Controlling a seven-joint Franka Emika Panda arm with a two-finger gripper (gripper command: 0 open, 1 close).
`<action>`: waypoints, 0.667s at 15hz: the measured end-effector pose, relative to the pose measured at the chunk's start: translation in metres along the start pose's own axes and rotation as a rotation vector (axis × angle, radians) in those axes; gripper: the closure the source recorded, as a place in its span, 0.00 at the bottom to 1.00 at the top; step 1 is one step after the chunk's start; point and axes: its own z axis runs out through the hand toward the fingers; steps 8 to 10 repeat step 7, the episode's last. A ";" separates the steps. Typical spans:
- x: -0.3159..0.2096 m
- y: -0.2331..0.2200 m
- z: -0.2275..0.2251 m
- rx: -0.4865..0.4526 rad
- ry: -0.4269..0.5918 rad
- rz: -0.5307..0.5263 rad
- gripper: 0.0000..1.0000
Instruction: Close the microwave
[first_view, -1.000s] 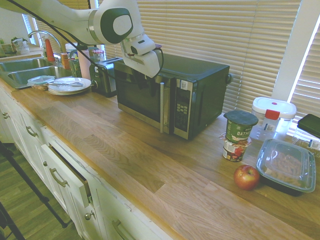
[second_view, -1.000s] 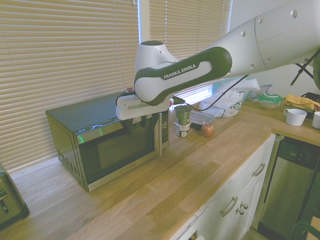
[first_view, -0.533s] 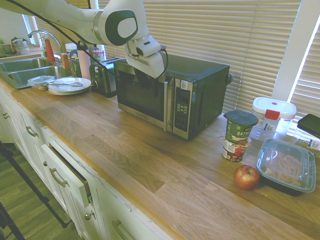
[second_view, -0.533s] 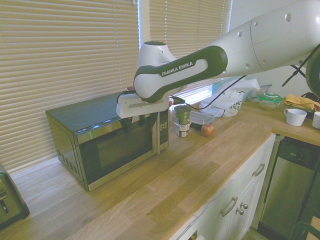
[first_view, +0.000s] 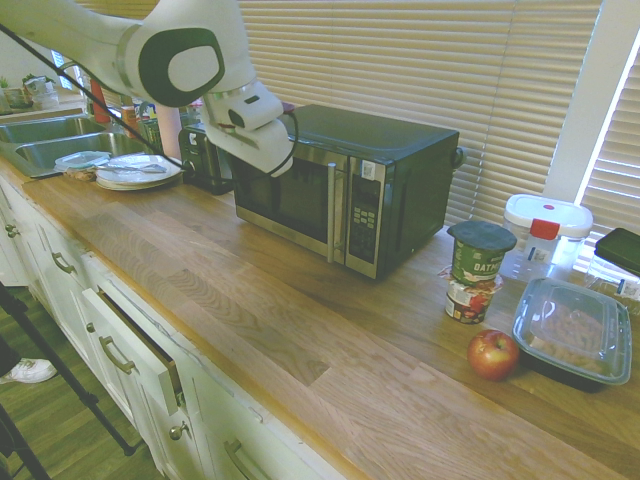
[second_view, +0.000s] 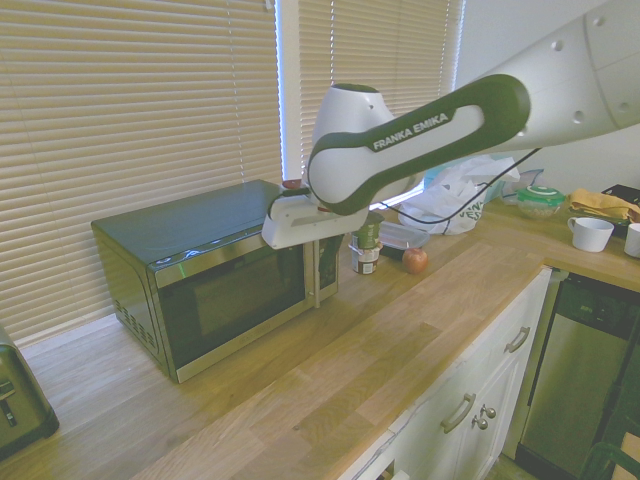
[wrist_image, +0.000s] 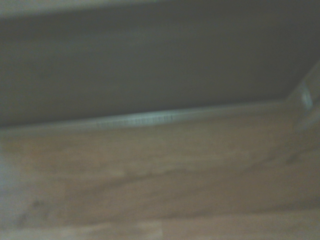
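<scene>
Gripper (first_view: 262, 158) hovers before microwave (first_view: 345, 185) on wooden countertop (first_view: 280, 320).

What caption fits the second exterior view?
White Franka arm's gripper beside the closed large black stainless-trimmed microwave on the wooden countertop.

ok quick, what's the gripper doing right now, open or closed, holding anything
Gripper: in front of the microwave door, apart from it; open or closed cannot be told, and nothing is seen in it.

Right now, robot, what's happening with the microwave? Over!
Gripper in front of the door glass, holding nothing seen. Microwave door looks flush, closed. Countertop in front bare; toaster beside it, apart.
</scene>
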 end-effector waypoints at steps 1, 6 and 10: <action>-0.013 0.017 0.006 -0.024 -0.014 -0.016 0.00; -0.066 0.096 0.030 -0.086 -0.048 -0.063 0.00; -0.073 0.109 0.030 -0.093 -0.051 -0.066 0.00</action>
